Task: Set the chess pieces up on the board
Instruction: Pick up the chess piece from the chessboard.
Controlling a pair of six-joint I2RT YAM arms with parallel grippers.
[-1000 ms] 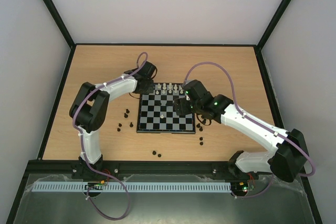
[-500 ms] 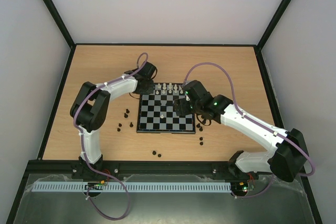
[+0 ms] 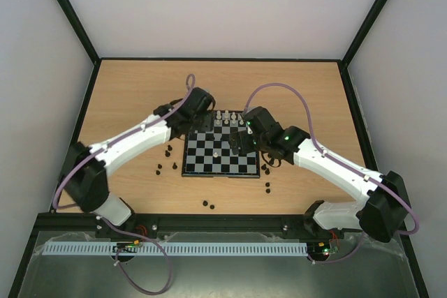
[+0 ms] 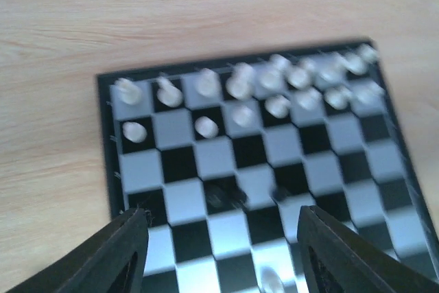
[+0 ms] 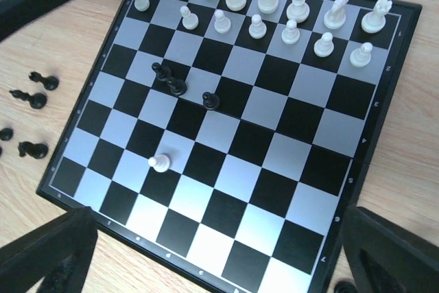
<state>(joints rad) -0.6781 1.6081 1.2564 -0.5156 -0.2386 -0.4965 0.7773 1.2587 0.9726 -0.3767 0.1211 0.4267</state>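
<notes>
The board lies mid-table. White chess pieces fill its two far rows, and a lone white pawn stands nearer. Three black pieces sit close together on inner squares. My left gripper hovers over the board's far left corner. In the blurred left wrist view it is open, with squares and a white pawn showing between its fingers. My right gripper hangs over the board's right half. It is open wide with nothing in it.
Loose black pieces lie on the wood left of the board, in front of it and at its right front corner. Some also show in the right wrist view. Black frame rails edge the table.
The left gripper has opened from shut, and its arm has stretched low and forward toward the board's far left corner. The right gripper has opened slightly wider and stays in place.
</notes>
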